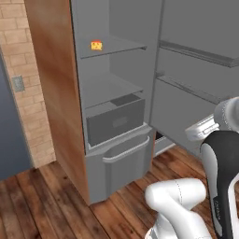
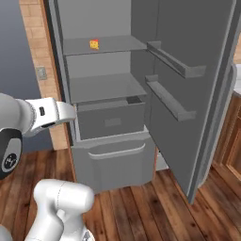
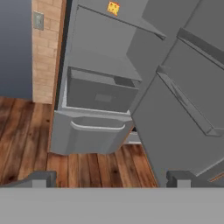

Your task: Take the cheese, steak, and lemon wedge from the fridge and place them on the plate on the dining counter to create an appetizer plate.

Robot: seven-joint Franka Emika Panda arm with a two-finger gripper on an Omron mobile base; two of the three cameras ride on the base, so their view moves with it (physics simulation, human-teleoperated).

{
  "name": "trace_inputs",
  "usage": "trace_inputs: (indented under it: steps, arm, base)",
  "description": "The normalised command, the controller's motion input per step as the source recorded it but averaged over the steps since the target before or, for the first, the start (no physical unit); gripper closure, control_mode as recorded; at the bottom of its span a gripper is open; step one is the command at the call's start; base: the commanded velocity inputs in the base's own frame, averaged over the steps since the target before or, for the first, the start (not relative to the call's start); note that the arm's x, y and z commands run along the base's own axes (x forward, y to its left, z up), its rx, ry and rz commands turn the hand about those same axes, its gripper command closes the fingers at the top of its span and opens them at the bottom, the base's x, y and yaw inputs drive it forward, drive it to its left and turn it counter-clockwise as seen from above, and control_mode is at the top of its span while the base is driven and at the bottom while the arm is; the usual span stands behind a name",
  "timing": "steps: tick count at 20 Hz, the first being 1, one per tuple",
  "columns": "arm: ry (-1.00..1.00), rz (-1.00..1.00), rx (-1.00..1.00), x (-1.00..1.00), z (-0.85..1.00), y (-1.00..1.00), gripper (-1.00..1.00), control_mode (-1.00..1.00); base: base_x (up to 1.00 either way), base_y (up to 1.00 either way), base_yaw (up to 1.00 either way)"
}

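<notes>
The fridge (image 1: 56, 93) stands open in front of me, its grey shelves bare except for the cheese (image 1: 96, 45), a small orange-yellow wedge on the upper shelf (image 2: 94, 44). In the hand view the cheese (image 3: 113, 8) sits at the top edge, far beyond my gripper (image 3: 111, 179). The gripper is open, its two fingertips (image 3: 41, 178) spread wide with nothing between them, well short of the fridge (image 3: 87, 135). A grey drawer (image 2: 111, 120) sits pushed in under the lower shelf. Steak, lemon wedge, plate and dining counter are out of view.
The fridge door (image 2: 188, 94) stands swung open to the right, with door racks jutting inward. A brick wall with a light switch (image 1: 18, 83) lies left of the fridge. Wooden floor (image 1: 42, 205) spreads in front. A wooden cabinet (image 2: 230, 146) stands behind the door.
</notes>
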Motion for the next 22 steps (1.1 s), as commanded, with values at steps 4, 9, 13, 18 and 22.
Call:
trace_inputs:
  steps: [4,9,13,18,22]
  arm:
    - [0.00,0.00,0.00,0.00,0.00,0.00,-1.00,1.00]
    - [0.00,0.00,0.00,0.00,0.00,0.00,-1.00,1.00]
    - [0.00,0.00,0.00,0.00,0.00,0.00,-1.00,1.00]
    - [0.00,0.00,0.00,0.00,0.00,0.00,-1.00,1.00]
    - [0.00,0.00,0.00,0.00,0.00,0.00,-1.00,1.00]
  base:
    - [0.43,-0.04,0.00]
    - [0.85,0.05,0.10]
    - [1.00,-0.10,0.22]
    - [0.89,-0.34,0.17]
    - [0.73,-0.37,0.16]
